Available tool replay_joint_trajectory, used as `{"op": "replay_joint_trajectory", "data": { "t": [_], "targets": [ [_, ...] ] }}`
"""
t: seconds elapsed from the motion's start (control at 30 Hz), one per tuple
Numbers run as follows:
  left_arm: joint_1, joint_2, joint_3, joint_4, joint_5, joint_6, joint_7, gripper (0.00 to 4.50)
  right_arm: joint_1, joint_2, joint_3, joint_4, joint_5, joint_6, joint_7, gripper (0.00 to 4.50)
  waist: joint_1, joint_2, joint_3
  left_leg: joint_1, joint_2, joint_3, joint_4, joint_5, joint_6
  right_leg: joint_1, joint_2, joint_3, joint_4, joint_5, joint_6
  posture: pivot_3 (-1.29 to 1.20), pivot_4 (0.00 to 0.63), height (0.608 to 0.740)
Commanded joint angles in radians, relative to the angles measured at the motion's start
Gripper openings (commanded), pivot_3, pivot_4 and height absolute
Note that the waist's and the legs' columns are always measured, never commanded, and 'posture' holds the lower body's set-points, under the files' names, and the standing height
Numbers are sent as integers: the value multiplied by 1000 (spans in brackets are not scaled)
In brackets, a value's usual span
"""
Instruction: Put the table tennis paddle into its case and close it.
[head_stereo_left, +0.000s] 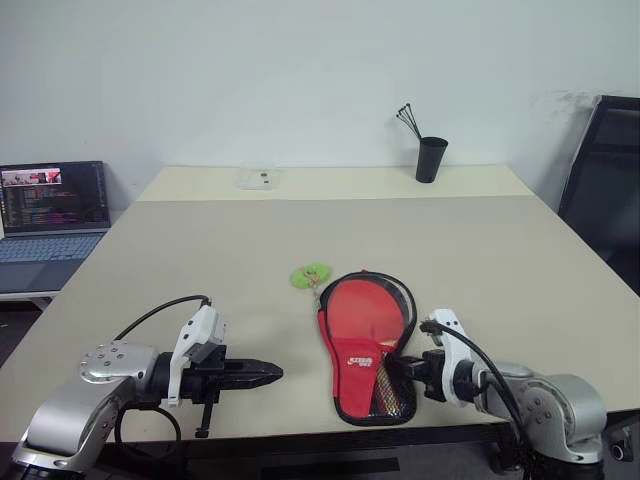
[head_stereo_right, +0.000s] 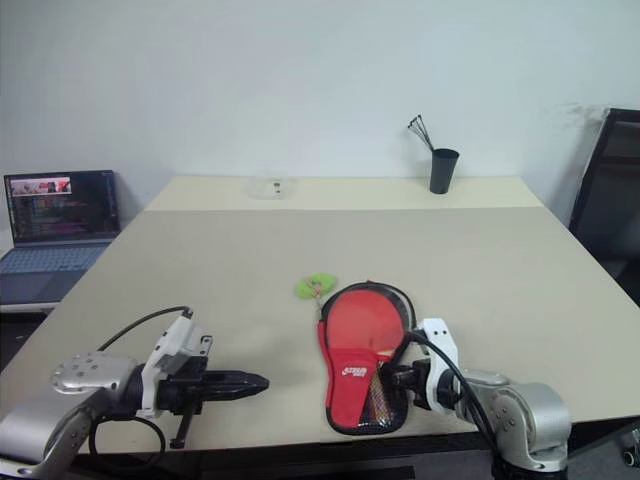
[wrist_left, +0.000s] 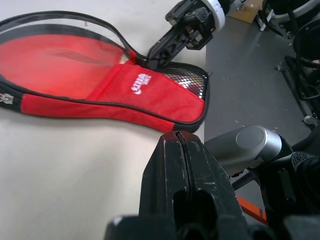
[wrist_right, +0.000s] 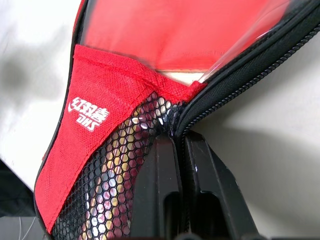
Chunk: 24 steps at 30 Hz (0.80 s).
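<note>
The case (head_stereo_left: 360, 362) lies flat near the table's front edge, red side up with white lettering and black mesh at its narrow end. The table tennis paddle (head_stereo_left: 362, 315) lies inside it, its red face showing in the open head, where the black zipper edging (head_stereo_left: 408, 305) loops up on the right. A yellow-green charm (head_stereo_left: 311, 275) rests just beyond the case. My right gripper (head_stereo_left: 392, 367) is shut at the case's right side, its tips on the zipper edge (wrist_right: 200, 107) by the neck. My left gripper (head_stereo_left: 275, 374) is shut with nothing in it, pointing at the case from the left, a short gap away.
A black cup with sticks (head_stereo_left: 431, 158) and a small clear box (head_stereo_left: 259, 179) stand at the table's far edge. An open laptop (head_stereo_left: 55, 215) sits on a side surface to the left. A black chair (head_stereo_left: 605, 190) stands at the right.
</note>
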Motion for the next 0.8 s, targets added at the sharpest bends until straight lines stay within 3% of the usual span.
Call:
{"op": "replay_joint_trajectory", "data": {
  "t": [0.03, 0.3, 0.47, 0.77, 0.8],
  "targets": [
    [-16, 12, 6, -19, -5, -11, -3, 0, 30, -7, 20, 5, 32, 58, -15, 24, 0, 0, 0, 0, 0, 0, 0, 0, 0, 0, 0, 0, 0, 0, 0, 0, 150, 740],
    [-33, -2, -2, -2, 8, -12, 23, 0, 7, 56, -72, 50, 17, 58, -111, 24, 0, 0, 0, 0, 0, 0, 0, 0, 0, 0, 1, 0, 0, 0, 0, 0, 150, 740],
    [-65, -33, 22, 34, -6, 34, 108, 0, 28, -3, -76, -49, 42, 58, -127, 1437, 4, 0, -1, 1, 1, -1, 1, 0, 0, 1, 1, 0, 1, 0, 0, 0, 150, 740],
    [-117, -102, 47, 84, 4, 44, 242, 0, -103, -225, -78, -150, 252, 34, 105, 4413, 2, 0, 0, 0, 0, 0, 1, -1, -1, 0, 1, 0, 0, 0, 0, 0, 150, 740],
    [-131, -108, 47, 95, 3, 50, 253, 0, -123, -243, -62, -138, 257, 8, 122, 4460, 2, 0, 0, 0, 0, -1, 1, -1, -1, 0, 1, 0, 0, 0, 0, 0, 150, 740]
  ]
}}
